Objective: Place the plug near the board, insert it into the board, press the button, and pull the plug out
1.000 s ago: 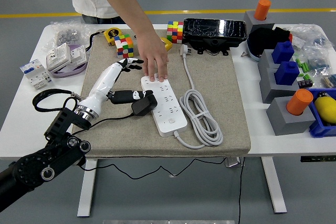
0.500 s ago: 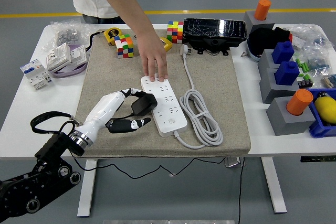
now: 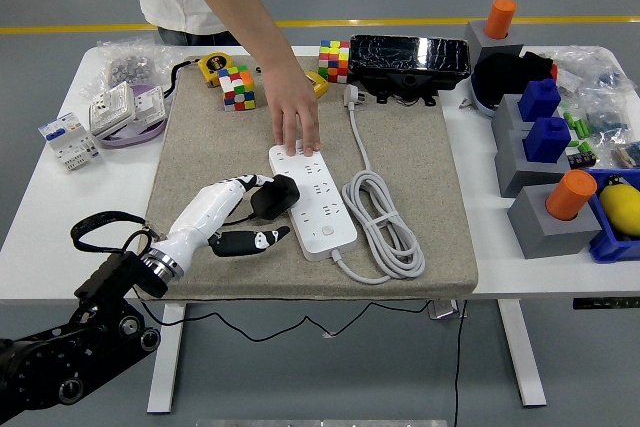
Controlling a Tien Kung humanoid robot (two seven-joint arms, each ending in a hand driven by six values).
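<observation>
Left hand (image 3: 240,215), fingers loosely around plug (image 3: 273,198) at power strip's (image 3: 312,199) 9 o'clock; grip unclear. Person's hand (image 3: 297,117) steadies strip. Next: seat plug.

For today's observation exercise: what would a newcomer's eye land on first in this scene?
Probably the white power strip mid-mat, with a person's hand pressing down its far end. Next, the robot's left hand reaching in from the lower left, at the black plug beside the strip's left edge. Then the coiled grey cable right of the strip.
</observation>
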